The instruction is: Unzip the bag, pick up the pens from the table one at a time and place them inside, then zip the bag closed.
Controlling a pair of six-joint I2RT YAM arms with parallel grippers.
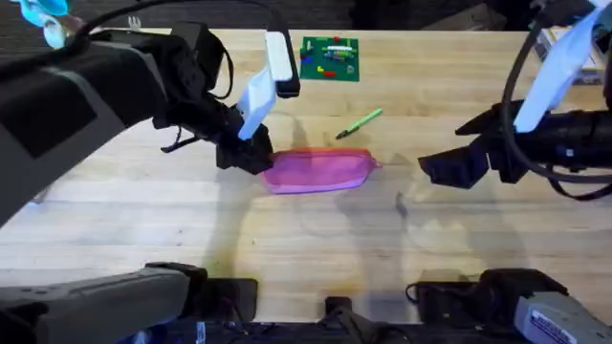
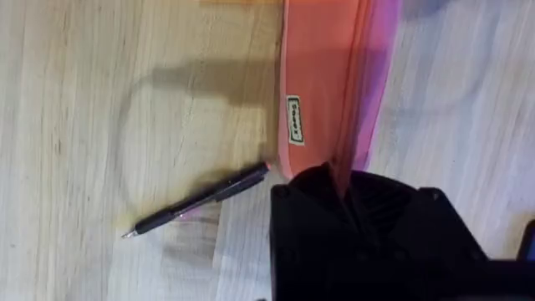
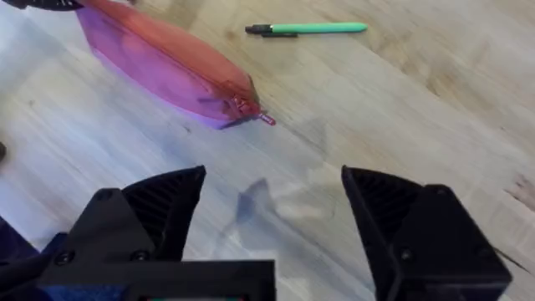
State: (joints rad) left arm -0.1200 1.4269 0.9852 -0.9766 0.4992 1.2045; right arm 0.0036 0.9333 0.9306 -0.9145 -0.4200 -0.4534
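Zipper side up, the pink elongated soft fabric pouch [image 1: 318,170] lies across the middle of the light wooden plank tabletop [image 1: 316,248], and we are looking at both arms on either end of it. Our left gripper [image 1: 251,151] sits at the pouch's left end; in the left wrist view its black fingers [image 2: 368,201] are drawn together on the pink fabric at that end, pinching the edge of the pouch [image 2: 326,75]. Just beside that same end we see the thin black pen [image 2: 197,201] lying flat on the wood, its near tip almost touching the pouch corner. Over on the other side, our right gripper [image 1: 449,167] hangs to the right of the pouch, apart from it, with bare table between. In the right wrist view its two black fingers [image 3: 159,205] are spread wide with nothing between them, above bare wood. Beyond them we see the pouch [image 3: 167,63], closed along its length, with the small zipper pull [image 3: 266,119] poking out at the near tip. The slim light green pen [image 1: 360,122] lies behind the pouch, near but not touching it. Farther back sits the flat green board with small coloured bricks [image 1: 330,57].
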